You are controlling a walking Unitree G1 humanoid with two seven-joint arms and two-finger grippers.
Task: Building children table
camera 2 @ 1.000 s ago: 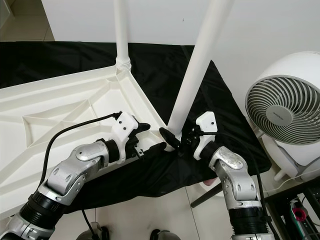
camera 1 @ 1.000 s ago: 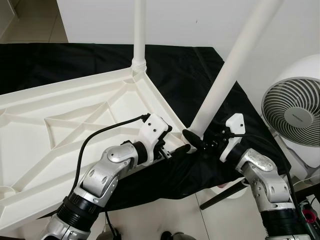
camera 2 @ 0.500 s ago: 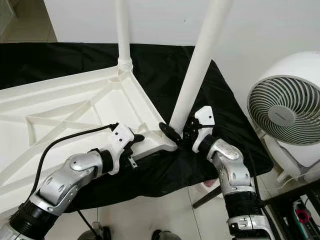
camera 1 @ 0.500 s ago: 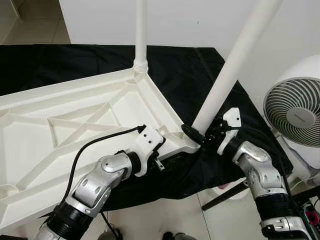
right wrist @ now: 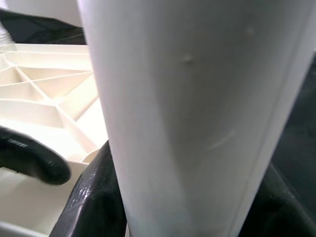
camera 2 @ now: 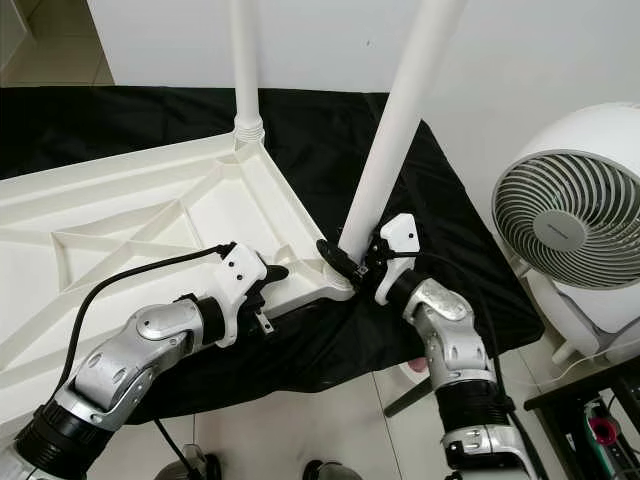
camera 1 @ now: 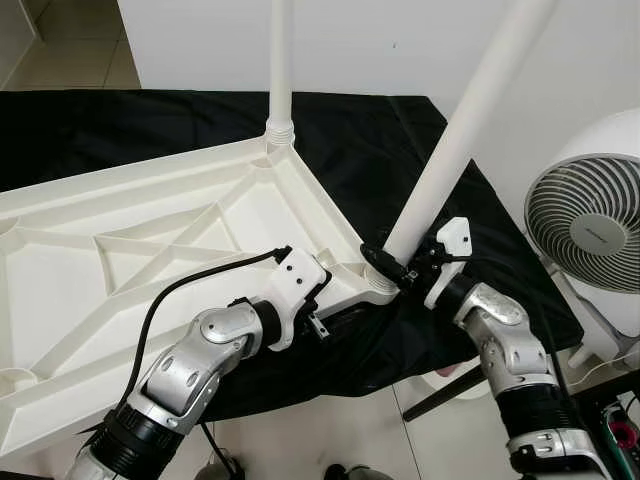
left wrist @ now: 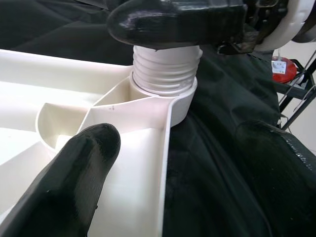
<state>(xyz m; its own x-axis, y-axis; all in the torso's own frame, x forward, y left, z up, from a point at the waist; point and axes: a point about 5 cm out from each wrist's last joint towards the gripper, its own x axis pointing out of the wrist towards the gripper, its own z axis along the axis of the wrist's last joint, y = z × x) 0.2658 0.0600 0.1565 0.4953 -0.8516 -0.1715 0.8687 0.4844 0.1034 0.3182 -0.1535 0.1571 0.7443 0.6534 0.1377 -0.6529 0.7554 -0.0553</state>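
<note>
Black cloth is covering the bench where the upturned white tabletop [camera 1: 150, 240] is lying. I am clamping my right gripper [camera 1: 392, 272] around the leaning leg [camera 1: 450, 150], seating its threads in the corner socket [left wrist: 165, 96], while my left gripper [camera 1: 318, 300], fingers spread, is straddling the rim without holding it.

A room in a home: pale tiled floor [camera 1: 330, 420], plain white wall [camera 1: 390, 45], a white household fan [camera 2: 575, 225], and a surface draped in black cloth [camera 1: 150, 125].
</note>
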